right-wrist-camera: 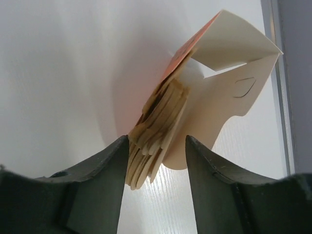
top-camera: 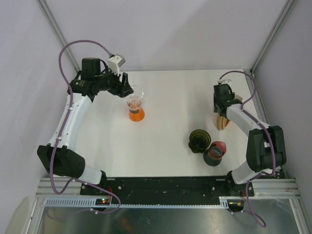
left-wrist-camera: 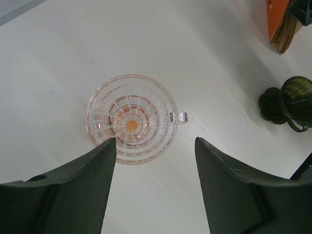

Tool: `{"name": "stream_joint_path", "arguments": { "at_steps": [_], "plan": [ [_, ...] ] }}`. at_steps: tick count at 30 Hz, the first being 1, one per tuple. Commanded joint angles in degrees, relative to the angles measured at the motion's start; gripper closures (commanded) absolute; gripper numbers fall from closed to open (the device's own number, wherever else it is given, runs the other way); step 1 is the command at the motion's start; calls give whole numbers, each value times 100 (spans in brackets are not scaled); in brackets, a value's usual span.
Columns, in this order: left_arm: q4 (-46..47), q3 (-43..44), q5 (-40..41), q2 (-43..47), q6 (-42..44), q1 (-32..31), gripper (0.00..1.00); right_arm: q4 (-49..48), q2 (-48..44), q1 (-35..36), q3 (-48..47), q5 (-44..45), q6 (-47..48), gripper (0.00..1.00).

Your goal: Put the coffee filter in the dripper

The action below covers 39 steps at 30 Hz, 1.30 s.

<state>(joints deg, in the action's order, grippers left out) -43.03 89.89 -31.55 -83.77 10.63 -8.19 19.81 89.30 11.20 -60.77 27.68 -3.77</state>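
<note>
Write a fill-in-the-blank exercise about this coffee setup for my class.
The left gripper, jaws ____, hangs above the pink glass dripper. The right gripper straddles a stack of paper ____. The dark green dripper stands nearer the ____ arm.
Missing: open; filters; right.

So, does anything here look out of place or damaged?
Only the coffee filter pack at the right edge of the table: its card flap is bent open and the paper filters fan out unevenly. The glass dripper stands upright and empty. Nothing is spilled.
</note>
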Motion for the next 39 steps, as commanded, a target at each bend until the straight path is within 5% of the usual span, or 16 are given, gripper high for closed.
{"name": "stream_joint_path", "arguments": {
  "at_steps": [1,13,26,39],
  "plan": [
    [73,16,-142,125,121,-69,30,-141,35,-109,-263,-62,42,49],
    [72,-43,-187,171,164,-96,29,-45,-165,-140,-253,-239,81,98],
    [77,-64,-274,145,184,-114,29,136,-729,-512,-208,-985,-95,100],
    [70,-11,65,-122,225,-1083,30,-134,-1039,-974,124,-2094,-244,100]
  ]
}}
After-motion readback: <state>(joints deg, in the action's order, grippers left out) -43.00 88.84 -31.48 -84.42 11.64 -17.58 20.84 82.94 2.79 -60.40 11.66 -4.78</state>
